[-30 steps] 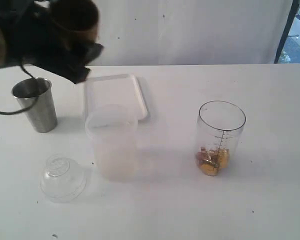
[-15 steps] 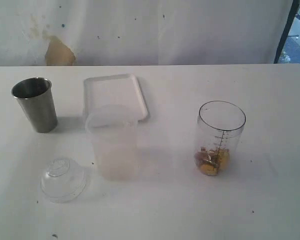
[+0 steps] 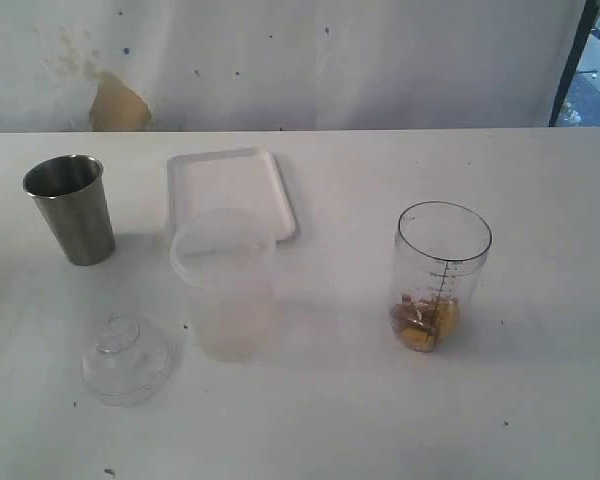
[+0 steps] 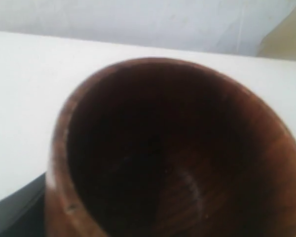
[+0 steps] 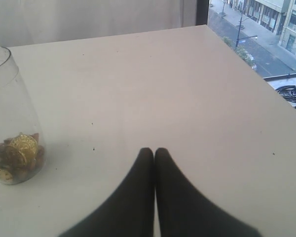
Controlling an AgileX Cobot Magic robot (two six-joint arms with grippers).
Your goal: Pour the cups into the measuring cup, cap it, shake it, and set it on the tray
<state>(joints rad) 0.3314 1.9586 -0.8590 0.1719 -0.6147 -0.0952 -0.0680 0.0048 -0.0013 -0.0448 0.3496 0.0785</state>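
Exterior camera looks down from the front across the white table [image 3: 540,200]. Left wrist camera peers point-blank into a rounded brown wooden cup [image 4: 177,158]. Right wrist camera, low over the tabletop, shares the tall clear plastic measuring cup [image 5: 10,123] with the exterior view.

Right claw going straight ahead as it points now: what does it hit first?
Probably nothing: the shut right claw points across bare table, and the measuring cup stands off to one side of that line.

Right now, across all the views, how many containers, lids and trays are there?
Containers: 4 (steel tumbler, wooden cup, measuring cup, frosted tumbler)
Lids: 1 (clear dome lid)
Trays: 1 (white tray)
Total: 6
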